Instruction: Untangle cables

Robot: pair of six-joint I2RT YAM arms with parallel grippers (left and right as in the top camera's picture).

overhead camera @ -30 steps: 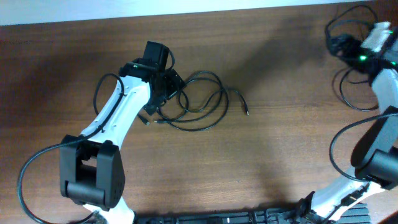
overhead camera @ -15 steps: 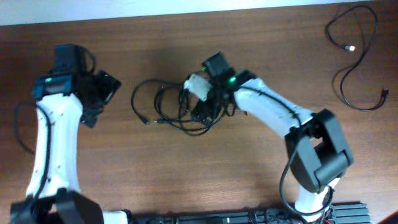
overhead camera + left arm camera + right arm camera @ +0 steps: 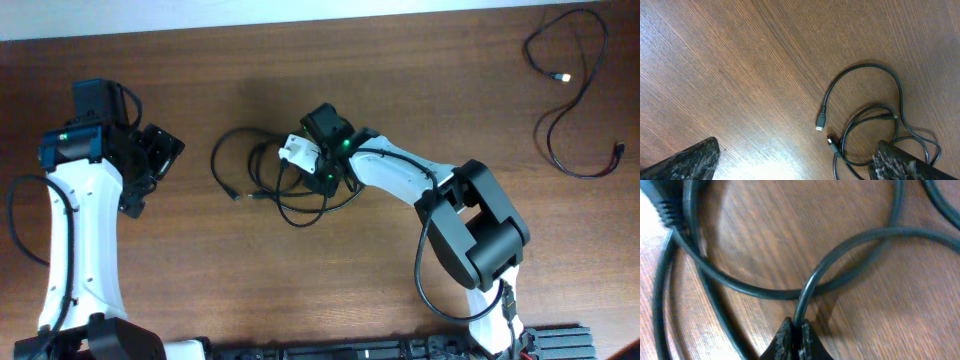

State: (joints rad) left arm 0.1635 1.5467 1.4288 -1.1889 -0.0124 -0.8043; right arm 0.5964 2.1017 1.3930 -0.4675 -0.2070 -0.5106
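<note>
A tangle of thin black cables (image 3: pixel 262 175) lies in loose loops at the table's middle. My right gripper (image 3: pixel 322 178) is down on the tangle's right side. In the right wrist view the gripper (image 3: pixel 796 332) is shut on one black cable strand (image 3: pixel 807 292) that rises from between its fingertips, with other loops crossing behind it. My left gripper (image 3: pixel 150 170) stands open over bare wood, left of the tangle and apart from it. The left wrist view shows its wide-spread fingers (image 3: pixel 687 160) with nothing between them. Cable loops (image 3: pixel 867 125) and a silver-tipped plug (image 3: pixel 820 122) lie beyond.
Another black cable (image 3: pixel 572 105) lies by itself in a long loop at the table's far right corner. A black rail (image 3: pixel 400 350) runs along the front edge. The right arm (image 3: pixel 470 230) reaches across the table's middle right.
The left arm has pulled away from the tangle to the left. The right arm has come from the far right cable to the tangle and its jaws have shut on a strand.
</note>
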